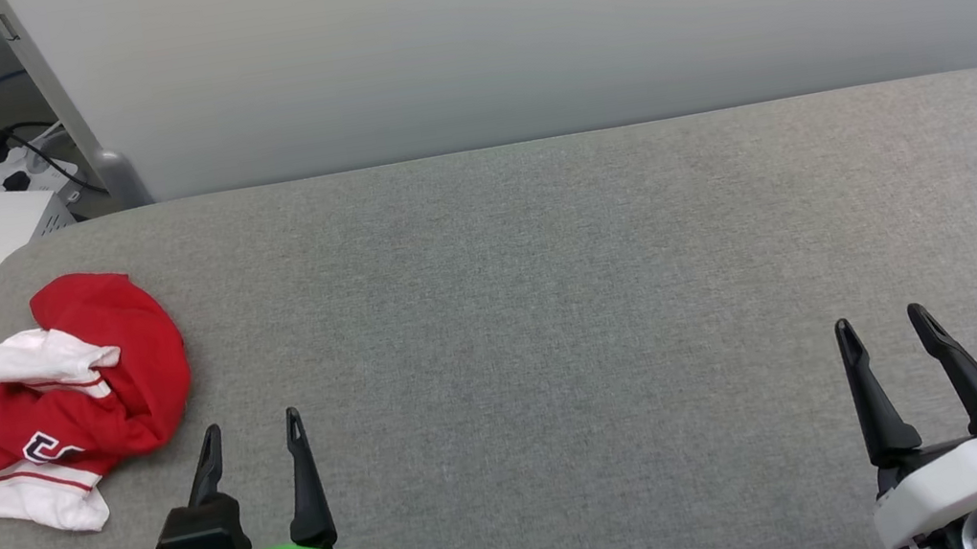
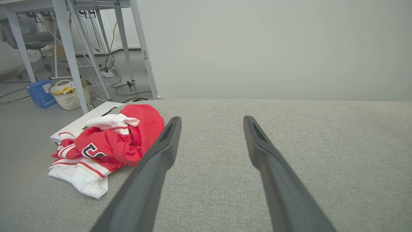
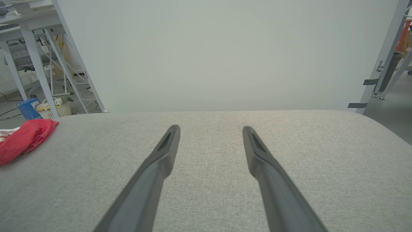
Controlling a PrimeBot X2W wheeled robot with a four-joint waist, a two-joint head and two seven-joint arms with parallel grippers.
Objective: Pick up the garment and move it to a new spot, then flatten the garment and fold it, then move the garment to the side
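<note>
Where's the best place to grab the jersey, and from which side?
Likely the raised red bulge of the jersey, approached from its right and above with the open left gripper: it stands highest and nearest, while the white hem lies flat.

A: Head cam?
B: High, looking down over the bench (image 1: 548, 285). Wrist cams sit low, facing along their fingers (image 2: 154, 174) toward the wall (image 2: 273, 48).
A: Overlap?
B: All three catch the garment (image 1: 114, 359), bench's left end.
</note>
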